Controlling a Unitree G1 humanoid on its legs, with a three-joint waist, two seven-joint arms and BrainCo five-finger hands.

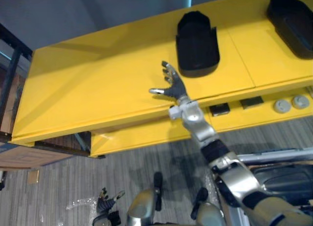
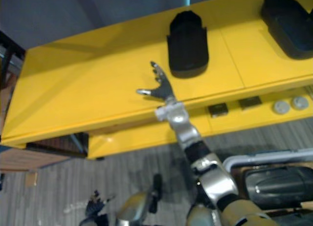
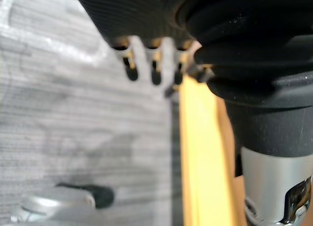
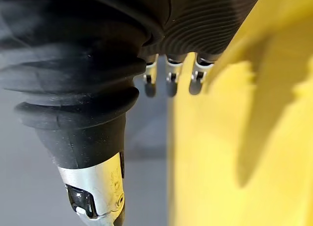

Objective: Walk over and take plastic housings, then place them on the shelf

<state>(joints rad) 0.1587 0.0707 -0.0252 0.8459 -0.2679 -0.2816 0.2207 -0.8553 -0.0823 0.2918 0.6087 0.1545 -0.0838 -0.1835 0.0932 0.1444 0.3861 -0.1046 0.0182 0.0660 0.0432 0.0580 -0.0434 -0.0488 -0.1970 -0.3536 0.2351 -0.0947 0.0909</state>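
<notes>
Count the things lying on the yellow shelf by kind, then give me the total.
Black moulded plastic housings: 2
Small black rectangular blocks: 2
Grey round discs: 2
Total: 6

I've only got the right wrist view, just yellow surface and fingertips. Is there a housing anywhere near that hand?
Observer: Yes. A black plastic housing lies on the yellow shelf just beyond the right hand, with a gap between them.
Operator: Any other housings?
Observer: A second housing lies on the same shelf, further to the robot's right.
Operator: What about the other hand?
Observer: The left hand hangs low over the grey floor, fingers relaxed, holding nothing.
</notes>
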